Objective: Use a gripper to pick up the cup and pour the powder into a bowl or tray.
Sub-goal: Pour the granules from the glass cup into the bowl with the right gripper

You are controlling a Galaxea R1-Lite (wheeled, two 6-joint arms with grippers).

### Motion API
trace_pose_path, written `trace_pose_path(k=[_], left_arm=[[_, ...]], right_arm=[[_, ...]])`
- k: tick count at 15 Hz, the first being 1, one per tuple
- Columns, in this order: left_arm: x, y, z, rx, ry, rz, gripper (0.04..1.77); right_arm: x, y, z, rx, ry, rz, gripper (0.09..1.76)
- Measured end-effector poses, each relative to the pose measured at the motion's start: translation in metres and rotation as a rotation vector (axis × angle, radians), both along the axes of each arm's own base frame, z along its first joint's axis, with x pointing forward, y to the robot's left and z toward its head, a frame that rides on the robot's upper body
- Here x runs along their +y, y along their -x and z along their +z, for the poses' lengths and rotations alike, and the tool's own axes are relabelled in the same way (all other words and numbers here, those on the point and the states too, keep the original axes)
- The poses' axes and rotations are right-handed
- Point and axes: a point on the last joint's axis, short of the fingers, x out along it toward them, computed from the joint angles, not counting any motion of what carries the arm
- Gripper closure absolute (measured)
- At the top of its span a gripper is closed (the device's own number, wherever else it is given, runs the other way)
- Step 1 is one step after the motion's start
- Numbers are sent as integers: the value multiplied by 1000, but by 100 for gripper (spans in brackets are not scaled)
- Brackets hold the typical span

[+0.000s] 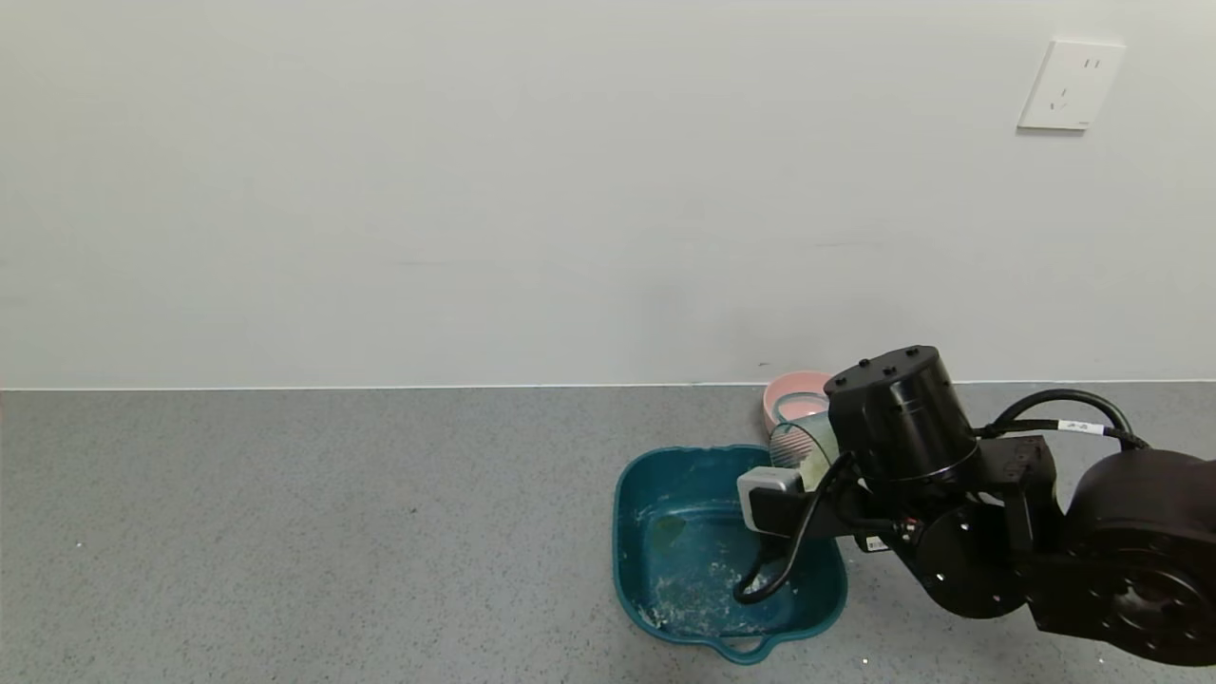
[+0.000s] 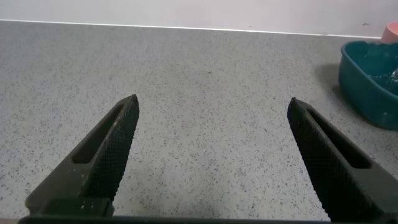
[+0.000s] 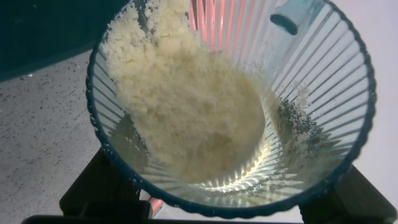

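Observation:
My right gripper (image 1: 807,467) is shut on the cup (image 1: 801,446), a ribbed pale blue-green tumbler. It holds the cup tipped on its side above the far right part of the dark teal tray (image 1: 635,494). In the right wrist view the cup (image 3: 311,74) fills the picture between my two fingers (image 3: 93,186). The cream powder (image 3: 186,106) lies heaped along the cup's lower wall, reaching the rim. The tray floor carries powder smears (image 1: 698,594). My left gripper (image 2: 212,106) is open and empty over bare table, left of the tray (image 2: 373,84).
A round pink bowl (image 1: 793,387) stands right behind the tray, against the wall; its edge also shows in the left wrist view (image 2: 392,31). The grey speckled table (image 1: 332,532) stretches to the left. A wall socket (image 1: 1071,84) is high on the right.

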Motion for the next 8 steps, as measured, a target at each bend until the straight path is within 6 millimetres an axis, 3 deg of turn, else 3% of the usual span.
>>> trace_pose_path(k=[8], left_arm=[[0, 0, 0, 0, 0, 0, 9]], right_arm=[[11, -3, 1, -3, 129, 50, 51]])
